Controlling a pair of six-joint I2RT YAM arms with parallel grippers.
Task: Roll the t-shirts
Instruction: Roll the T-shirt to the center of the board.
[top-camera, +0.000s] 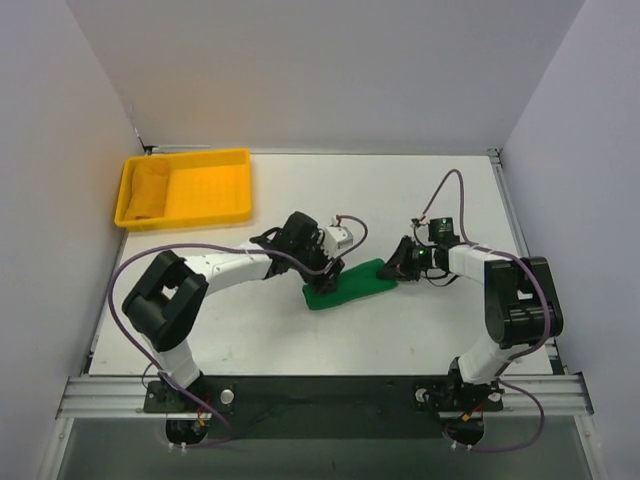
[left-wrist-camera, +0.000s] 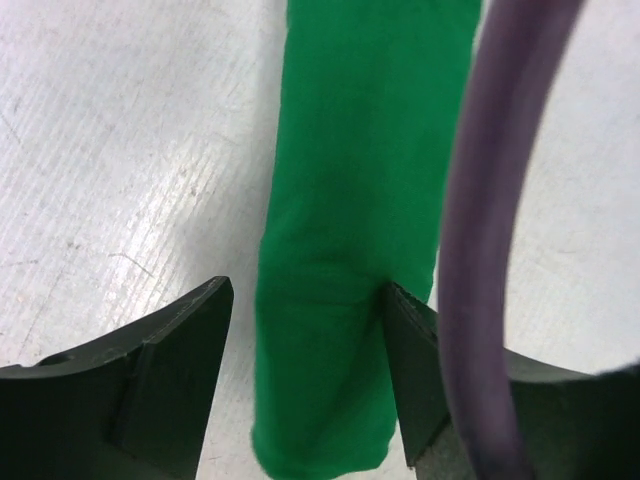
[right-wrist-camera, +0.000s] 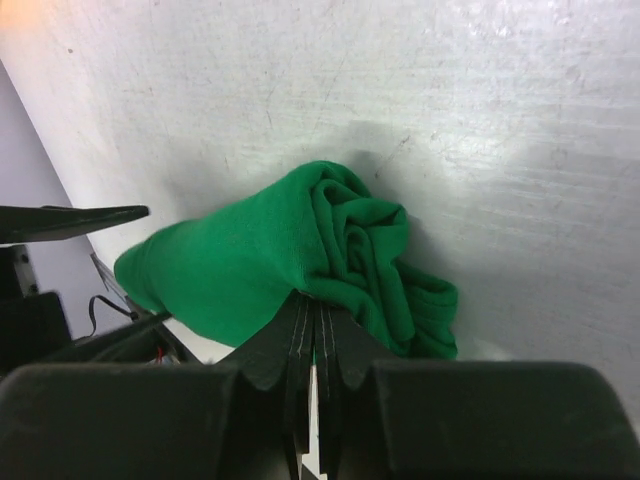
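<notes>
Rolled green t-shirt (top-camera: 352, 283) lay with its long axis running straight ahead from the left gripper (left-wrist-camera: 305, 290), whose spread jaws straddled its near end. Right gripper (right-wrist-camera: 316, 305) was pressed together against the opposite end; couldn't tell whether it pinched fabric.

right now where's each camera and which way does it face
top external: above and behind, looking down at left arm, right arm, yellow plastic rectangular tray, rolled green fabric t-shirt
left wrist: on left arm, looking down past open left claw straddling the roll
right wrist: low, along shut right claw at roll's end
shared: all show the t-shirt
</notes>
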